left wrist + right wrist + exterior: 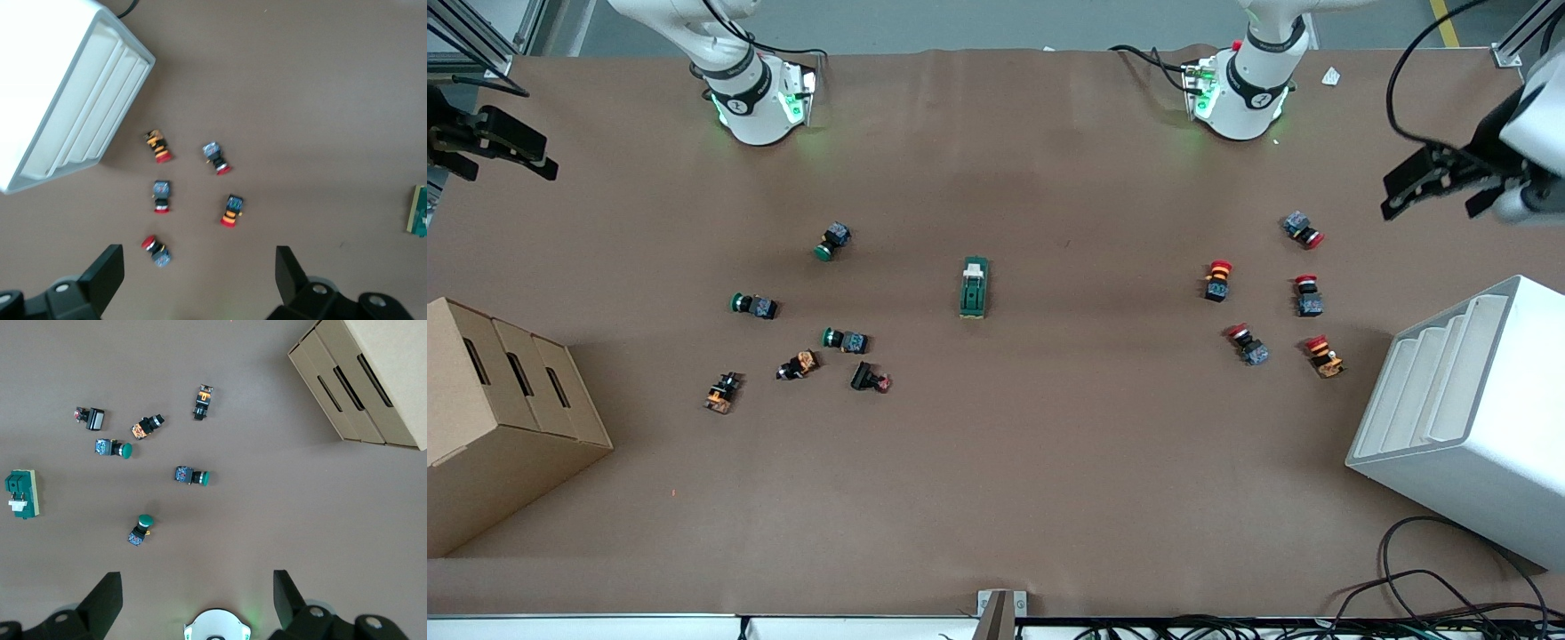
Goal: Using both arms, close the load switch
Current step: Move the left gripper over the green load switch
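Lying flat mid-table, the green load switch [974,288] is capped by a white tab; the left gripper [1436,185] and right gripper [494,147] are held open, well apart from it.

load switch [974,288] | dark green, white lever | flat, mid-table, untouched

Load switch [22,494] beside scattered push buttons [190,476]
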Controlling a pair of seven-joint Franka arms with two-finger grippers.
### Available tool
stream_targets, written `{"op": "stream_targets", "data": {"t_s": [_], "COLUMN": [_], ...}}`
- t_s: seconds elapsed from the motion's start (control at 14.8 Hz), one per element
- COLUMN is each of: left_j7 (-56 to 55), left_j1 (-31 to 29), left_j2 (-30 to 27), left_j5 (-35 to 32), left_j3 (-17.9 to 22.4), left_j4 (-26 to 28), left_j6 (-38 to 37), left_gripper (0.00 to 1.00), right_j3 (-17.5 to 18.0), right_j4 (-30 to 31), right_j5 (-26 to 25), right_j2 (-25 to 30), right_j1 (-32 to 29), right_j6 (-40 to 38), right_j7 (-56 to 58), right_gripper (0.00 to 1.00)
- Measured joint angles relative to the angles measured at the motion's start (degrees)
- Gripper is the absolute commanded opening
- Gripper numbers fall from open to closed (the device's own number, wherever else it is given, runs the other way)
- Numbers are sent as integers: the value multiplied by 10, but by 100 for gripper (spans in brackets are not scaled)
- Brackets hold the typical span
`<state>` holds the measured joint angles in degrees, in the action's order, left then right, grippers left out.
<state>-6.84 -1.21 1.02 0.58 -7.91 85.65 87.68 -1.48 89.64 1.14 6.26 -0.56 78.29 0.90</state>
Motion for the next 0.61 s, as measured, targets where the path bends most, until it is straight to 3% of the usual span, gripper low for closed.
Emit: {"op": "stream_targets", "data": {"t_s": [0.34,0.61], "left_j7": [-69,-254], "left_j1": [65,158], "left_j2": [73,133], "left_j5": [2,-41], "left_j3": [-17,-21], "left_j4": [2,11], "left_j6": [107,192], "left_gripper": [100,100], "right_j3": [0,0], "right_j4": [0,0], "right_j5": [-1,-1], "right_j2": [0,0], "right_j1": [1,1], "right_j6": [0,0], "right_j7": [0,0], "right_gripper": [100,100]}}
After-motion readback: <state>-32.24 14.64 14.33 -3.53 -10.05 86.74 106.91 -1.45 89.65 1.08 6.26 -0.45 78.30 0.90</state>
